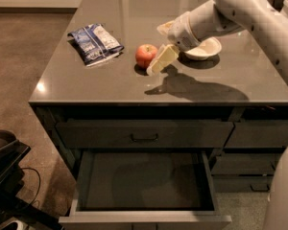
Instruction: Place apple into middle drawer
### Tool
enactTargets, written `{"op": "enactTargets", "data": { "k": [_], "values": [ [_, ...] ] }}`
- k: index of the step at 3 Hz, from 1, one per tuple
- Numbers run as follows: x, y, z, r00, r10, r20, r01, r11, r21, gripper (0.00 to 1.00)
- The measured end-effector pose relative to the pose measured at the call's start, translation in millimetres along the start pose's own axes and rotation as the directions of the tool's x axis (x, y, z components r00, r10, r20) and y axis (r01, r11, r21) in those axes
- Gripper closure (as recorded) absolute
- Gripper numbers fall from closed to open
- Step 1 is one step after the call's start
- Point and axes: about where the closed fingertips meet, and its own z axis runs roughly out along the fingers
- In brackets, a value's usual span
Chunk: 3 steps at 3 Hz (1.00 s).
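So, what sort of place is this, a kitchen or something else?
Probably a kitchen or an office break area. There is a grey counter with the middle drawer pulled open beneath it, and on top are an apple, a white bowl and a snack bag. The gripper is just beside the apple, on the bowl's side.

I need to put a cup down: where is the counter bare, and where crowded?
Bare: the front strip of the counter before the bag and apple, the far end behind them, and the floor of the open drawer. Crowded: the middle, where the end effector sits beside the apple, bowl just right.
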Motion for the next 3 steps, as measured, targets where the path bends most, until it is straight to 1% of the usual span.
{"op": "enactTargets", "data": {
  "k": [1,2,3],
  "values": [
    [-7.0,3.9,42.2,0.998,0.016,0.055,-0.014,0.9989,-0.044,0.0],
    [-7.0,3.9,42.2,0.998,0.016,0.055,-0.014,0.9989,-0.044,0.0],
    [-7.0,3.9,42.3,0.998,0.016,0.055,-0.014,0.9989,-0.044,0.17]
  ]
}}
